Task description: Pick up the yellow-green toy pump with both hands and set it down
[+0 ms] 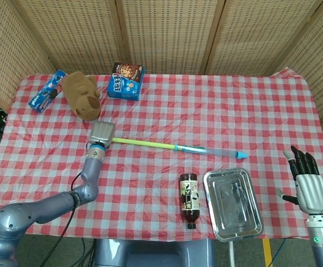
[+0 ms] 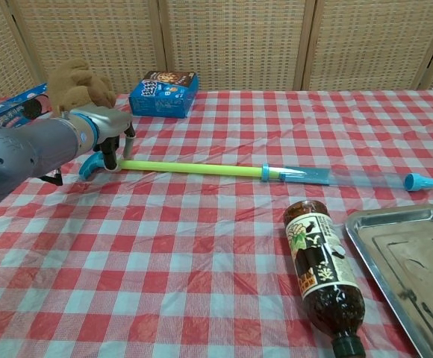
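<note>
The toy pump (image 1: 150, 144) lies across the middle of the table: a yellow-green rod (image 2: 190, 168), a blue handle (image 2: 91, 165) at its left end and a clear tube with a blue tip (image 2: 419, 181) at its right. My left hand (image 1: 102, 133) is low over the handle end. In the chest view the left hand (image 2: 106, 127) has its fingers (image 2: 113, 154) hanging down on either side of the rod, apart and not closed on it. My right hand (image 1: 306, 179) is off the table's right front corner, fingers spread and empty, far from the pump.
A brown bottle (image 1: 188, 199) lies beside a metal tray (image 1: 231, 204) at the front right. At the back left sit a brown plush toy (image 1: 82, 94), a blue cookie box (image 1: 126, 80) and a blue snack pack (image 1: 46, 90).
</note>
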